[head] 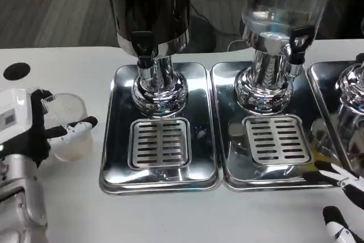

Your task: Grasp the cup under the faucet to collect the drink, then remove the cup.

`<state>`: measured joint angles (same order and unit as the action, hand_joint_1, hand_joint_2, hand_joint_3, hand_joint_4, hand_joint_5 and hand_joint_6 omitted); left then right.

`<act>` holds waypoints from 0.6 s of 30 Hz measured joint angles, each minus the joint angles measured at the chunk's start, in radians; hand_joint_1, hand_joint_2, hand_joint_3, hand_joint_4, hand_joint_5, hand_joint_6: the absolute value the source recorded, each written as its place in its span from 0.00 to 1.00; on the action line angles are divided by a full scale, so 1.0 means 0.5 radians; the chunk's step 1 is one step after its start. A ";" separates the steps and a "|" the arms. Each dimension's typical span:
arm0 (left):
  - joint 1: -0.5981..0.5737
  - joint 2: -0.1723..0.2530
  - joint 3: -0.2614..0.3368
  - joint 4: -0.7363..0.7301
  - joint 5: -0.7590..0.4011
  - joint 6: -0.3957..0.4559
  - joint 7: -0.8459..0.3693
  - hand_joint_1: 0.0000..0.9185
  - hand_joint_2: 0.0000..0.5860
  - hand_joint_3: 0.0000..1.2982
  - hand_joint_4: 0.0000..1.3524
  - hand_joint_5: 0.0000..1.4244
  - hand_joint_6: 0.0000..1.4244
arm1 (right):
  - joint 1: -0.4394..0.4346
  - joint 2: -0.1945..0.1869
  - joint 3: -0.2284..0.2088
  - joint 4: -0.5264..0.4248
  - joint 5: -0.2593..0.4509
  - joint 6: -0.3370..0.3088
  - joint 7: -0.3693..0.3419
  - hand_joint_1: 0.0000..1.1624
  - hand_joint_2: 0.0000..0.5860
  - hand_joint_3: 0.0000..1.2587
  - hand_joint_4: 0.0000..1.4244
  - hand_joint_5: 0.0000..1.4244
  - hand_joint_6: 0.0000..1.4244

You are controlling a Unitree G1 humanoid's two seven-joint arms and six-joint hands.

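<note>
Left robot hand (34,126) wrapped round clear cup (69,124), cup sitting on tabletop (68,209) just left of dark dispenser (152,15) tray (114,140), not under faucet (145,61). Right robot hand (344,206) bottom right corner, fingers apart, holding nothing.

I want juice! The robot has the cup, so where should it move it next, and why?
Probably slide the left hand rightward, carrying the clear cup onto the grate below the dark dispenser's faucet. The cup is held upright but stands left of the tray, away from any faucet.
</note>
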<state>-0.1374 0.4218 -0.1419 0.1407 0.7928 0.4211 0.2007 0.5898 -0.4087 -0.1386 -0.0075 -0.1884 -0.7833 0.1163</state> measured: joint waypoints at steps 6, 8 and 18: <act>0.075 -0.011 0.005 -0.065 -0.001 -0.035 0.043 0.45 0.15 0.39 0.39 0.51 0.34 | -0.004 0.001 0.009 0.001 0.000 -0.008 0.001 0.35 0.80 0.23 0.08 0.06 0.00; 0.099 -0.015 0.007 -0.095 -0.001 -0.049 0.047 0.45 0.15 0.39 0.39 0.51 0.34 | -0.004 0.002 0.012 0.001 0.000 -0.009 0.002 0.35 0.80 0.23 0.08 0.06 0.00; 0.137 -0.016 0.012 -0.339 0.002 -0.082 0.052 0.45 0.15 0.39 0.40 0.51 0.36 | -0.047 0.002 0.048 0.008 -0.002 -0.009 0.003 0.36 0.79 0.22 0.08 0.06 0.00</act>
<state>-0.0689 0.4138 -0.1358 -0.0286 0.7937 0.3800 0.2266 0.5665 -0.4075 -0.1146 -0.0035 -0.1894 -0.7879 0.1177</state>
